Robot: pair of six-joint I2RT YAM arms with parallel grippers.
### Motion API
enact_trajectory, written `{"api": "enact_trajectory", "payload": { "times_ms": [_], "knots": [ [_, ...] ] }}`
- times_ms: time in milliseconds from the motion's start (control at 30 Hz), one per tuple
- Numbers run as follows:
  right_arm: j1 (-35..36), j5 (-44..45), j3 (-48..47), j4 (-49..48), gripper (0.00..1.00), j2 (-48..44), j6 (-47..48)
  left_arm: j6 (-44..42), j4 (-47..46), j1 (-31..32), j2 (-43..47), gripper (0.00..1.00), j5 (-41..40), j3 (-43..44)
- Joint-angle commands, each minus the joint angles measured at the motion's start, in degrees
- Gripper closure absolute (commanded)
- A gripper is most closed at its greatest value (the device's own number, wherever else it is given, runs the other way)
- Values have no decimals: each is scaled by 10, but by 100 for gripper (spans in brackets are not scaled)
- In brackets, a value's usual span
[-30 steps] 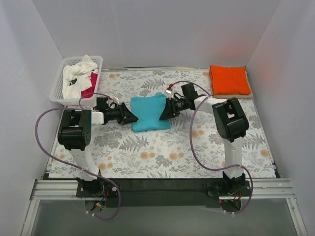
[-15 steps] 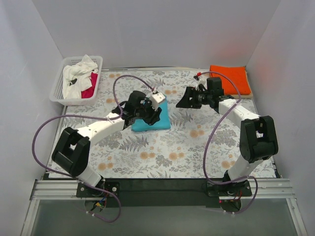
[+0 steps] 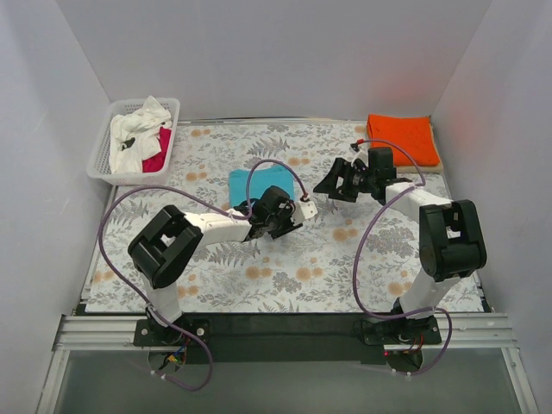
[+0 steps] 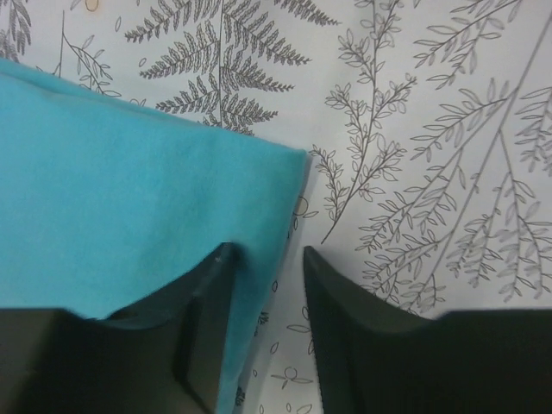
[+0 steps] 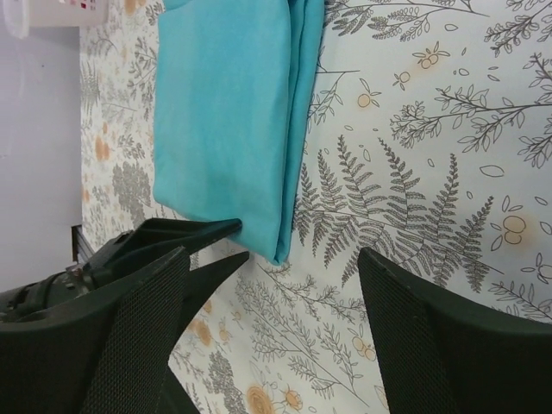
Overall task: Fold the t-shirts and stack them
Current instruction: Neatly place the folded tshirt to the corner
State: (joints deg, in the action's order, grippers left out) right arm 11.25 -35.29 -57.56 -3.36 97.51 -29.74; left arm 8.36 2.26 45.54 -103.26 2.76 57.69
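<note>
1. From above, the teal t-shirt [image 3: 257,183] is seen folded flat at the middle of the surface [image 3: 285,276]; the orange t-shirt [image 3: 398,140], shown only there, is laid at the far right corner.
2. The right tool [image 3: 330,183] is held wide apart, empty.
3. In both wrist views the left tool [image 4: 267,252] is shown narrowly parted at the teal t-shirt's corner.

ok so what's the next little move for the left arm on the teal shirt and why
Probably close the left gripper on the teal shirt: its corner edge lies between the open fingers. The right gripper is open and apart from the cloth.
</note>
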Motion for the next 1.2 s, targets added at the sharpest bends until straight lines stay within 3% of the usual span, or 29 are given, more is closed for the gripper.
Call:
{"api": "enact_trajectory", "payload": {
  "times_ms": [0,133,300,467,767,1167],
  "knots": [
    [-3,-20,17,-65,27,9,-30,-27,-42,0,-13,70,-14,1],
    [-1,-22,44,-125,22,22,-58,11,-46,-2,-11,88,10,8],
    [0,-19,68,-209,18,47,-114,66,-30,-16,20,100,65,27],
    [15,-17,76,-298,14,76,-185,121,-26,-31,31,100,102,51],
    [47,-6,66,-358,3,130,-260,203,23,-74,8,100,167,115],
    [89,52,-5,-401,4,208,-323,229,19,-78,-11,100,182,131]
  ]
}}
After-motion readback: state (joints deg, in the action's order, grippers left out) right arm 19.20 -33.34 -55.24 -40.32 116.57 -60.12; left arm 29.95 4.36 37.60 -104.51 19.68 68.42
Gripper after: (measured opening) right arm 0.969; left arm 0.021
